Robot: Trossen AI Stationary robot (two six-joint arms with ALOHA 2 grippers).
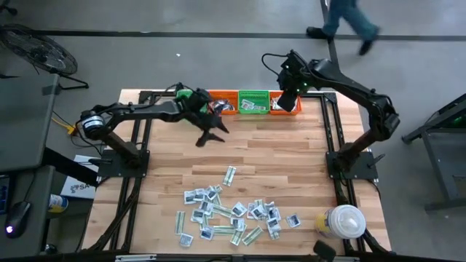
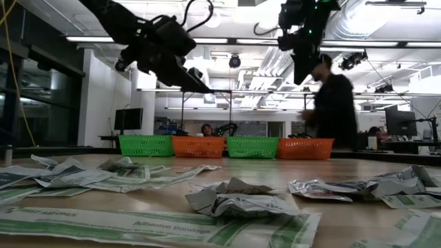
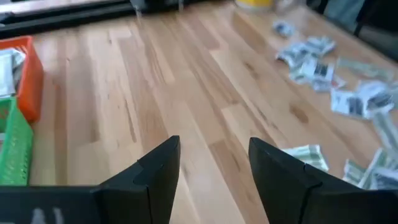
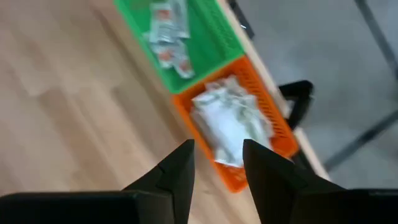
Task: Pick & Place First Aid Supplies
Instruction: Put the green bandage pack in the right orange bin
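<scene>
The first aid supplies (image 1: 233, 215) lie as a loose heap of small flat packets on the wooden table near its front edge, and they also show in the low view (image 2: 234, 200). Orange and green baskets (image 1: 253, 100) stand in a row along the far edge. My left gripper (image 3: 214, 146) hovers open over bare wood in front of the baskets (image 1: 211, 137), with nothing between its fingers. My right gripper (image 4: 217, 149) is open and empty, high above the rightmost orange basket (image 4: 277, 127), which holds white packets (image 4: 230, 121).
A big white round lidded container (image 1: 346, 220) stands at the near right corner. The green basket (image 4: 205, 37) beside the orange one holds a few packets. A person (image 2: 337, 103) walks behind the table's far edge. Bare wood lies between the baskets and the heap.
</scene>
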